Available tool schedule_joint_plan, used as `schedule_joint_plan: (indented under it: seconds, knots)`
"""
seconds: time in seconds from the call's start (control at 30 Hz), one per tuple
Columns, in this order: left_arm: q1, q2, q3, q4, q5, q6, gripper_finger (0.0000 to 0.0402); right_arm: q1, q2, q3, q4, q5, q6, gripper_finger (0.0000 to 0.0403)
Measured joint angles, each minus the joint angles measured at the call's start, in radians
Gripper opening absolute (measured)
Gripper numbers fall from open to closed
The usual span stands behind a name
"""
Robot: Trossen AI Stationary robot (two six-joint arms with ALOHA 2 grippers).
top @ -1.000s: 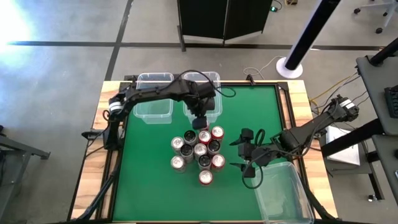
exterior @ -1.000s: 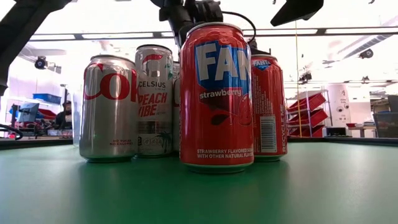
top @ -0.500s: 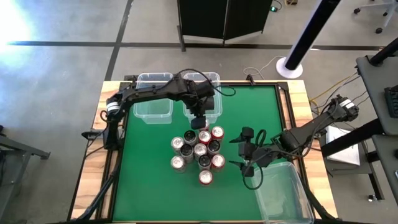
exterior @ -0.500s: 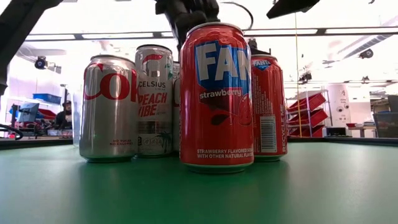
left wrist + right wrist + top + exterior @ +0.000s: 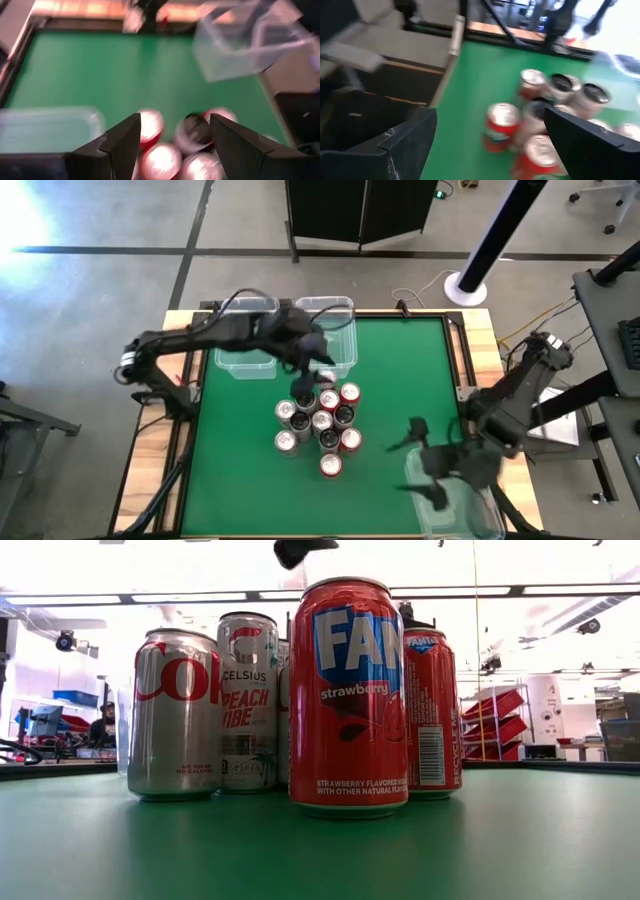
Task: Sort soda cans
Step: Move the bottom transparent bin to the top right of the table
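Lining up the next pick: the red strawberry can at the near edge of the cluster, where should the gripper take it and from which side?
Take the red strawberry can around its upright body, just below the silver top, descending from above on its open near side. It stands upright at the cluster's edge; other cans crowd its far side only.

Table stock, counted
Soda cans (image 5: 320, 420): about ten, clustered at centre. Clear plastic bins (image 5: 247, 340): three. Robot arms: two.
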Motion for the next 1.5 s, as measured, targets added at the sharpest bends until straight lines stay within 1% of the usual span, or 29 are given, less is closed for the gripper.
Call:
schedule_joint_plan:
  seconds: [0.07,0.17,0.2,0.27,0.33,0.43,0.53,0.63,0.7,0.77,0.87,0.93,1.07,1.17,1.27,1.37,1.43,1.5]
  knots:
    - [-0.060,-0.058,-0.114,0.145,-0.036,-0.032,0.0221,0.062,0.000,0.018,-0.060,-0.025,0.120,0.0364]
    - [-0.155,-0.120,-0.268,0.341,-0.133,-0.070,0.0221,0.147,0.001,0.032,-0.169,-0.139,0.396,0.0364]
    - [-0.181,-0.137,-0.309,0.397,-0.169,-0.081,0.0221,0.179,0.002,0.032,-0.203,-0.154,0.481,0.0364]
    - [-0.229,-0.162,-0.377,0.487,-0.238,-0.104,0.0221,0.239,0.015,0.026,-0.234,-0.146,0.607,0.0364]
    - [-0.263,-0.179,-0.429,0.545,-0.291,-0.129,0.0221,0.283,0.045,0.021,-0.245,-0.142,0.686,0.0364]
    - [-0.304,-0.191,-0.493,0.627,-0.314,-0.158,0.0221,0.323,0.119,0.021,-0.245,-0.155,0.768,0.0364]
    - [-0.334,-0.191,-0.541,0.708,-0.314,-0.168,0.0221,0.337,0.215,0.040,-0.255,-0.229,0.838,0.0364]
    - [-0.344,-0.181,-0.556,0.754,-0.316,-0.167,0.0221,0.337,0.306,0.090,-0.288,-0.356,0.911,0.0364]
    - [-0.345,-0.174,-0.558,0.754,-0.318,-0.161,0.0221,0.329,0.360,0.142,-0.334,-0.434,0.943,0.0364]
    - [-0.345,-0.169,-0.558,0.755,-0.322,-0.157,0.0221,0.328,0.401,0.196,-0.381,-0.477,0.971,0.0364]
    - [-0.345,-0.168,-0.560,0.757,-0.329,-0.142,0.0221,0.328,0.441,0.273,-0.410,-0.500,1.010,0.0364]
    - [-0.345,-0.168,-0.560,0.759,-0.329,-0.131,0.0221,0.328,0.457,0.304,-0.409,-0.496,1.028,0.0364]
    - [-0.347,-0.168,-0.560,0.756,-0.334,-0.116,0.0221,0.337,0.502,0.304,-0.440,-0.489,1.112,0.0364]
    - [-0.350,-0.168,-0.571,0.754,-0.334,-0.108,0.0221,0.336,0.554,0.301,-0.512,-0.546,1.148,0.0363]
    - [-0.355,-0.173,-0.586,0.722,-0.334,-0.079,0.0221,0.319,0.587,0.301,-0.623,-0.603,1.167,0.0361]
    - [-0.356,-0.179,-0.592,0.710,-0.334,-0.061,0.0221,0.304,0.598,0.301,-0.676,-0.602,1.117,0.0338]
    - [-0.356,-0.180,-0.592,0.714,-0.334,-0.054,0.0221,0.298,0.595,0.301,-0.679,-0.581,1.076,0.0307]
    - [-0.359,-0.180,-0.592,0.716,-0.334,-0.039,0.0221,0.281,0.588,0.300,-0.684,-0.578,1.037,0.0267]
